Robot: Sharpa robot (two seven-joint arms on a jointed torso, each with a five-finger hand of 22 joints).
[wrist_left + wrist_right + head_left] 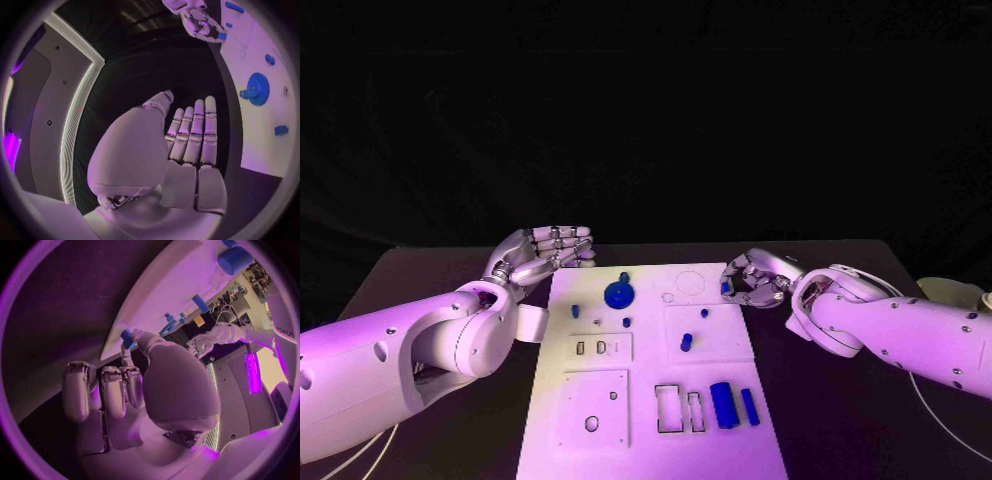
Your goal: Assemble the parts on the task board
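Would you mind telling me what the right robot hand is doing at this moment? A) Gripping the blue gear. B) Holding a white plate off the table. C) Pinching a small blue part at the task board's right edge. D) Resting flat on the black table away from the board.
C: the right robot hand pinches a small blue part at the edge of the task board, while the blue gear lies untouched.
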